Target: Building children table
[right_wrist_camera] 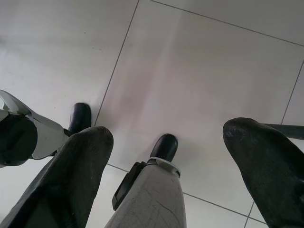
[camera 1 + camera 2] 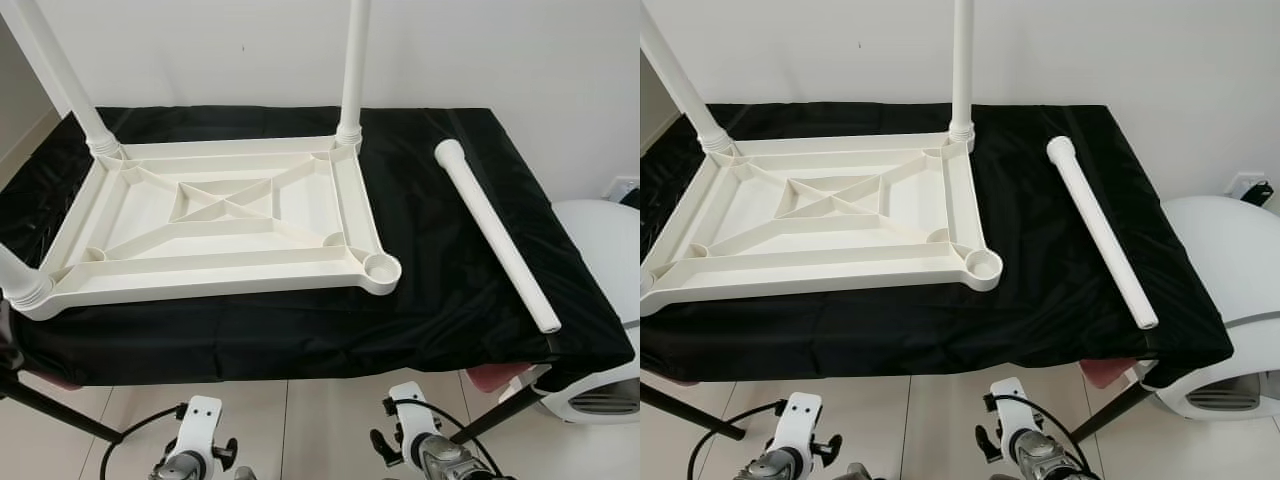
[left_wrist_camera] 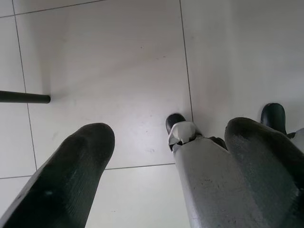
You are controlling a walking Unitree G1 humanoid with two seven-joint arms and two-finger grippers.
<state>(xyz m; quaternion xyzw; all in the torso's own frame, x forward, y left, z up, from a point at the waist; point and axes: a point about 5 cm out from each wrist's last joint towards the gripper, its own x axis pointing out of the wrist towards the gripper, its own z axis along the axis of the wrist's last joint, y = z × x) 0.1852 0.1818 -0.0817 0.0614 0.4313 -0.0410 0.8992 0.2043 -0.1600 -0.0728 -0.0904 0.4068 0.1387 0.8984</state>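
Observation:
An upside-down white plastic children's tabletop (image 2: 215, 215) lies on a black cloth-covered work table (image 2: 440, 300). Three white legs stand in its corners: far left (image 2: 60, 70), far right (image 2: 352, 70), near left (image 2: 20, 280). The near right corner socket (image 2: 381, 268) is empty. A loose white leg (image 2: 495, 232) lies on the cloth to the right, thick end away from me. Both arms hang low by the floor: the left gripper (image 3: 166, 156) is open over floor tiles, and the right gripper (image 1: 166, 161) is open too, nothing between the fingers.
A white rounded appliance (image 2: 600, 300) stands at the right beside the work table. Black stand legs (image 2: 60, 410) angle down under the table at left and right. A white wall runs behind. Pale floor tiles and my own feet (image 1: 164, 147) lie below.

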